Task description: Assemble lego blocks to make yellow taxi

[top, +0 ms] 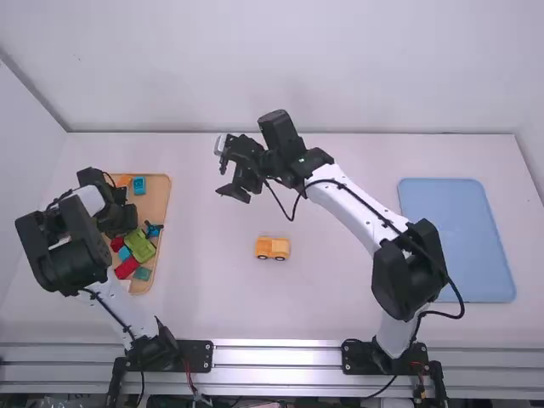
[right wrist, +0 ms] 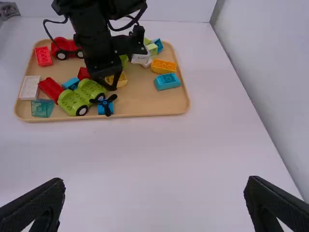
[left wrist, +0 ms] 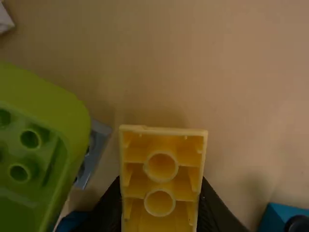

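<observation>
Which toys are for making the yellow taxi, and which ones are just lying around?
Probably for the taxi:
- yellow block, held in the left gripper
- orange-yellow wheeled car piece on the table

Probably just lying around:
- green car, red car and blue propeller block, in the wooden tray
- blue tray

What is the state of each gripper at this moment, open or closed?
Left gripper: closed on a yellow block.
Right gripper: open, holding nothing.
</observation>
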You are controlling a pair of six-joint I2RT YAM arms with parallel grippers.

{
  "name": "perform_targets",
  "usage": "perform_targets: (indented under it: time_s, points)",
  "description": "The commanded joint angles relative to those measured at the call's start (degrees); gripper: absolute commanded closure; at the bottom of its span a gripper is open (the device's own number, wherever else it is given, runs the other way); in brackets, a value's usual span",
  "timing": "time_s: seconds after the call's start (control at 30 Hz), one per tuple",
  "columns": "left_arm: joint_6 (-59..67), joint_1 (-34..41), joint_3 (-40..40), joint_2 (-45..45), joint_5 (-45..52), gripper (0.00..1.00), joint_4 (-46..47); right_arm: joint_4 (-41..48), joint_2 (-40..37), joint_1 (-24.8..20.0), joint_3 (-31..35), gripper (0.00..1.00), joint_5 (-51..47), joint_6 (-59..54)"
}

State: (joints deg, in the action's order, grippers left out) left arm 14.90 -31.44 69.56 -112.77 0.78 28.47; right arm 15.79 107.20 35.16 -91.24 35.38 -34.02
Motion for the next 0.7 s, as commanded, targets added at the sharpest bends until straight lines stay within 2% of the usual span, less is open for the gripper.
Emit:
perform_targets:
  time_s: [0.0,0.1,0.2,0.33,0.37,0.43,0.53,0.67]
  points:
    - [-2.32,0.33,1.86,2.14,-0.15,0.88,0.81,-0.17,0.24,-1.68,-1.75,0.01,0.57,2.38]
    - [-0.98,0.44,0.94,6.60,3.96,0.91,0.22,0.17,0.24,-3.41,-1.68,0.01,2.80,2.75]
    - [5.97,1.64,-3.21,14.36,17.16,0.91,-2.82,0.57,0.24,-5.60,-1.18,0.01,8.11,2.54]
    - [11.78,4.96,-11.02,25.07,29.73,0.91,-9.66,0.52,0.24,-7.74,0.04,0.01,14.08,1.38]
    - [14.75,7.23,-14.29,29.00,35.17,0.92,-13.11,0.46,0.24,-8.44,0.66,0.01,16.74,0.55]
    - [17.66,11.28,-18.38,33.64,42.88,0.85,-18.05,-0.87,0.24,-9.16,1.90,0.01,20.13,0.35]
    - [17.40,19.56,-23.39,39.26,53.09,0.85,-26.67,-4.22,0.24,-10.29,4.26,0.01,26.53,0.35]
    - [13.55,26.43,-24.63,39.39,57.37,0.88,-35.17,-7.78,0.24,-11.61,6.51,0.01,34.67,0.35]
